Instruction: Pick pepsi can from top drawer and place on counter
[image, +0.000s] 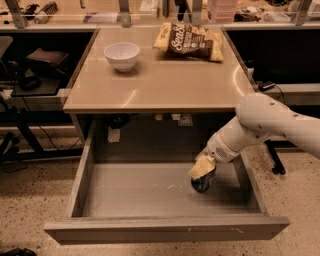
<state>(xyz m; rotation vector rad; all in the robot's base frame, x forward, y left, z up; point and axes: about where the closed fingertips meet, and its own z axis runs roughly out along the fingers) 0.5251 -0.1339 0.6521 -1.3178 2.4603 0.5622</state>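
Rightward in the top drawer (150, 231), the upright pepsi can (202, 184) is being covered from above by the gripper (202, 170) — whether clamped cannot be told.

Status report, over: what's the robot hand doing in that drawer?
Hand at top of small dark blue soda can, inside open grey drawer. Can on drawer floor. Nothing in the way.

Beige counter (165, 85) has a white bowl (122, 55) at back left and a snack bag (189, 41) lying flat near the back edge, well apart. The gripper (202, 171) is down in the top drawer (140, 190), right side.
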